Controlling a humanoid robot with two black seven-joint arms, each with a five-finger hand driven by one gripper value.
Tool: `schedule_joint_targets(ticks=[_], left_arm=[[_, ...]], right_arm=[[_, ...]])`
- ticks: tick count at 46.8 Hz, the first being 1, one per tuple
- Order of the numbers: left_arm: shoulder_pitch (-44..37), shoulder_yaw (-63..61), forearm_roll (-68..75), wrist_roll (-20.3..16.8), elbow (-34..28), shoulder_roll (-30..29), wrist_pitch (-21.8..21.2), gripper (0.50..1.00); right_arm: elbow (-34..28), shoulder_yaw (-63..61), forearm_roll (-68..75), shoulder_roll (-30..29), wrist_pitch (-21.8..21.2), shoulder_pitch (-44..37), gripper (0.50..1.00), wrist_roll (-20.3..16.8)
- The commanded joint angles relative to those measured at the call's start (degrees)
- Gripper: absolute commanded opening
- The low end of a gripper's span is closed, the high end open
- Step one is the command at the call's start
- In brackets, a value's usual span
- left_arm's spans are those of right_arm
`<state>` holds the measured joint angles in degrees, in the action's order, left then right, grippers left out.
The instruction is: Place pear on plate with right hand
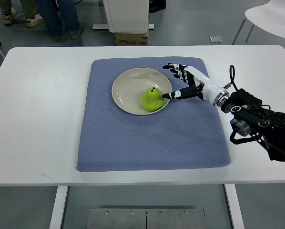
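Note:
A green pear (152,99) lies in the cream plate (126,84), on its right side near the rim. The plate sits on a blue-grey mat (133,138). My right hand (177,81) is just right of the plate, fingers spread open, holding nothing. Its thumb tip (167,96) reaches to the plate's rim close beside the pear. The left arm is out of view.
The mat lies on a white table (37,119). People's legs (61,19) stand beyond the far edge at the left. A white cabinet on a box (130,24) and a white chair (271,16) stand behind the table.

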<state>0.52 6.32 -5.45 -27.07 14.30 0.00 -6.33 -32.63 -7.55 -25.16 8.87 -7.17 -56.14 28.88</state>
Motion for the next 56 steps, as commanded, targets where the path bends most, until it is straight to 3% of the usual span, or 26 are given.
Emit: schedule_joint_targets(ticks=[1,6,12,29,39,56], left_arm=[[0.00,0.01,0.00,0.00,-0.06,0.00,0.00,1.000],[0.00,0.01,0.00,0.00,0.02,0.00,-0.09,1.000],[0.00,0.01,0.00,0.00,-0.06,0.00,0.00,1.000],[0.00,0.01,0.00,0.00,-0.06,0.00,0.00,1.000],[0.00,0.01,0.00,0.00,-0.06,0.00,0.00,1.000],[0.00,0.01,0.00,0.00,-0.06,0.00,0.00,1.000]], right_arm=[[0.29,-2.03,0.02,0.54,0.05,0.16,1.000,-0.66],[1.17,-6.33,0.37,0.63,0.93,1.03,1.000,-1.98],[2.49,-13.27,0.37,0.19,1.81,1.91,1.000,-6.63],[2.75,-31.21,0.28,-2.71,9.63,3.85,1.000,-13.76],[2.40,-39.47,0.20,-3.51,10.43,5.51,1.000,-16.04],[1.43,-50.28,0.20,-4.73,10.34,8.85,1.000,-15.52]])
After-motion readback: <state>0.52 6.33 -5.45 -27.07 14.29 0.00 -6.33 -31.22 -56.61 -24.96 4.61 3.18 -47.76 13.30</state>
